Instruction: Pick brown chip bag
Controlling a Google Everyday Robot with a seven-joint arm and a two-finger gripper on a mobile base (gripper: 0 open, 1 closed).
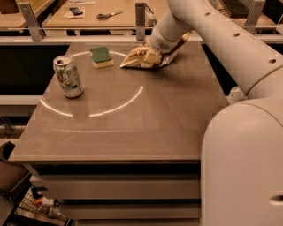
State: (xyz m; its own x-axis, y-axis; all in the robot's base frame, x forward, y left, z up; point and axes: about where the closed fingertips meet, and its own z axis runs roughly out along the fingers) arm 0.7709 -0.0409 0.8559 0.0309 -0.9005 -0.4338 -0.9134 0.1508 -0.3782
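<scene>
brown chip bag (136, 57) is sitting at the far edge of the table, a bit right of center, lying flat-ish with its tan crinkly end pointing left toward the sponge and its darker end tucked under the robot's wrist.

going big to small: the robot's white body (243, 163) fills the whole lower right of the view, and its arm (221, 35) reaches from there up and to the left, across the right side of the table and down onto the bag. the table (132, 132) is a grey-brown slab taking up most of the middle, with a thin white ring of light (135, 95) curving across its top. behind it there's a lighter wooden bench (124, 9).

the gripper (152, 55) is right on top of the bag, touching it around the middle. honestly can't tell if it's clamped onto the bag or just pressed against it, since the wrist covers that spot.

soda can (68, 76) stands upright near the left side of the table, on the ring, well apart from the bag. green-and-yellow sponge (101, 57) lies flat just left of the bag's tan tip, close but not touching. smallest bit: a pair of scissors (107, 15) on the bench at the back.
</scene>
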